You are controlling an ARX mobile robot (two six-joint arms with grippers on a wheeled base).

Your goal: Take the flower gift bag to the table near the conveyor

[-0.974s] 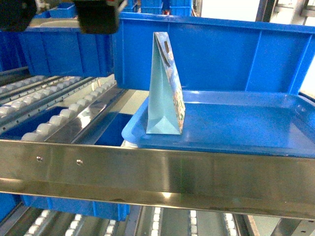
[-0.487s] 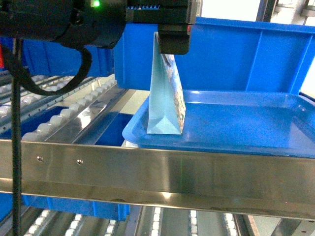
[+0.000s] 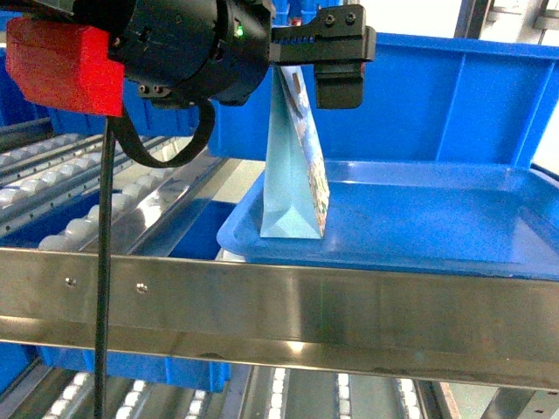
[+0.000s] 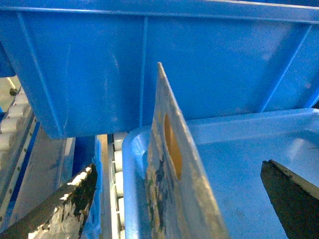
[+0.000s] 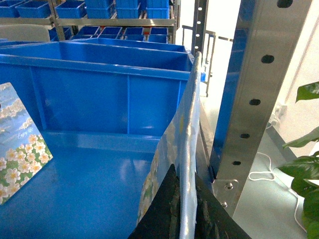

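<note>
Left gripper (image 3: 306,74) now astride tray-held flower gift bag (image 3: 295,175)

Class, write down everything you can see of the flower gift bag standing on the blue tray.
The flower gift bag stands upright near the left edge of the blue tray: paper, triangular in profile, pale blue side, flower-printed faces, oval handle hole near the top. The open left tool straddles its top without touching it.

Bright daylight behind a perforated stainless-steel upright post (image 5: 251,99). Metal shelving w/ stacked small blue plastic bins (image 5: 107,10) at the back. Green leafy plant (image 5: 304,169) & white cable (image 5: 261,174) on pale floor (image 5: 259,209).
</note>
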